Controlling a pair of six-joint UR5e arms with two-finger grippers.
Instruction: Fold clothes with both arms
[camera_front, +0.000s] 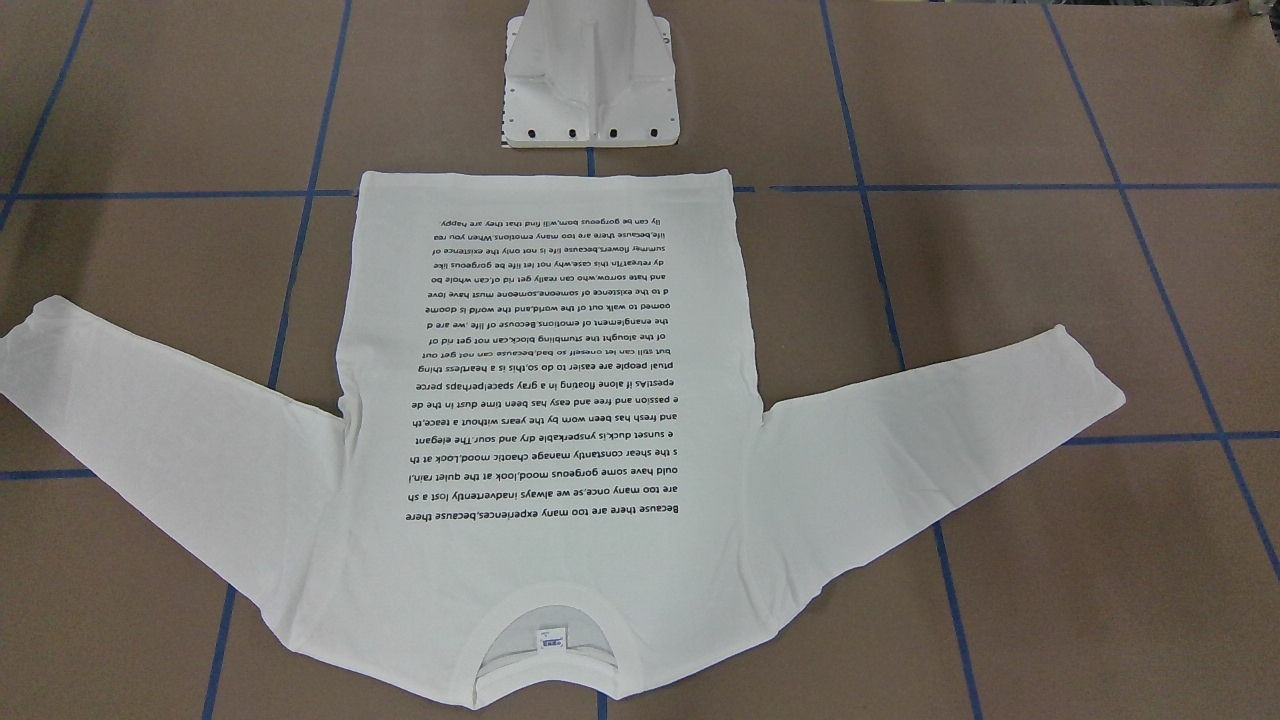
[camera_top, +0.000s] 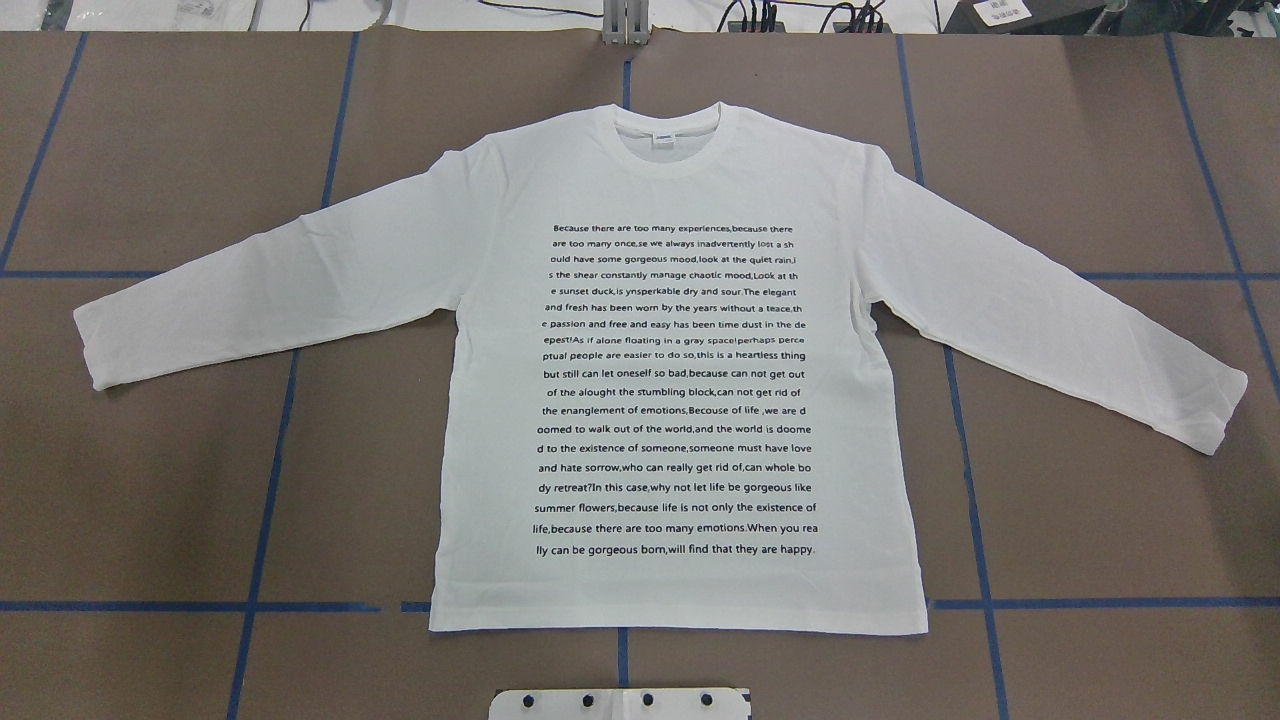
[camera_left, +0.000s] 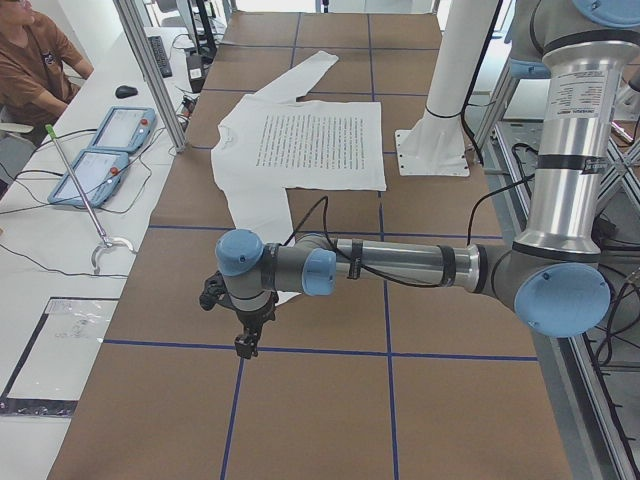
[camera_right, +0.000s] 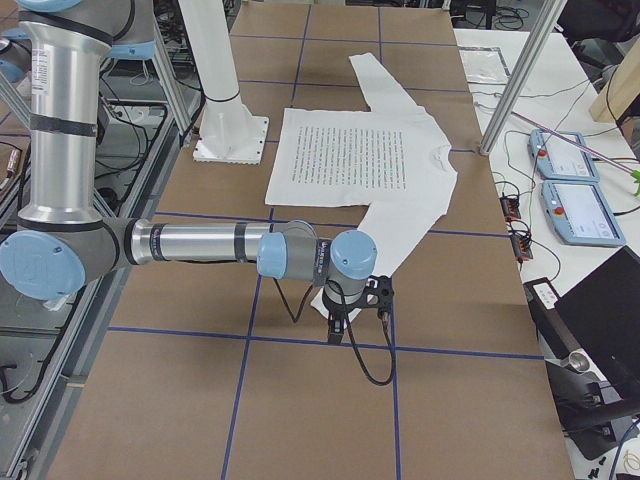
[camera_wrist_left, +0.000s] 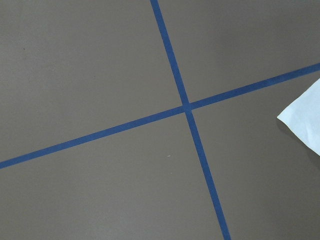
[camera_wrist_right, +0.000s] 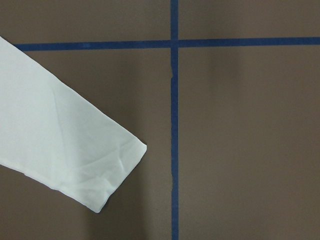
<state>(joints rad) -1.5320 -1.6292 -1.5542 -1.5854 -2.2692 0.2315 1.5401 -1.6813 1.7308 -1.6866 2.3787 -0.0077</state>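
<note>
The clothes are one white long-sleeved shirt (camera_top: 680, 400) lying flat on the brown table, printed text up, collar far from the robot and both sleeves spread out. My left gripper (camera_left: 245, 345) hangs over the table past the left sleeve cuff (camera_top: 95, 350); the left wrist view catches only a corner of that cuff (camera_wrist_left: 305, 120). Past the right sleeve's end, my right gripper (camera_right: 335, 328) hangs over the table, and the right wrist view looks down on the cuff (camera_wrist_right: 115, 165). Neither gripper touches the shirt (camera_front: 545, 400). I cannot tell whether either is open or shut.
The white pedestal base (camera_front: 590, 90) stands just behind the shirt's hem. Blue tape lines (camera_top: 270, 420) grid the table. A person (camera_left: 30, 70) sits at a side bench with two teach pendants (camera_left: 100, 150) and cables. A laptop (camera_right: 600, 320) lies on that bench.
</note>
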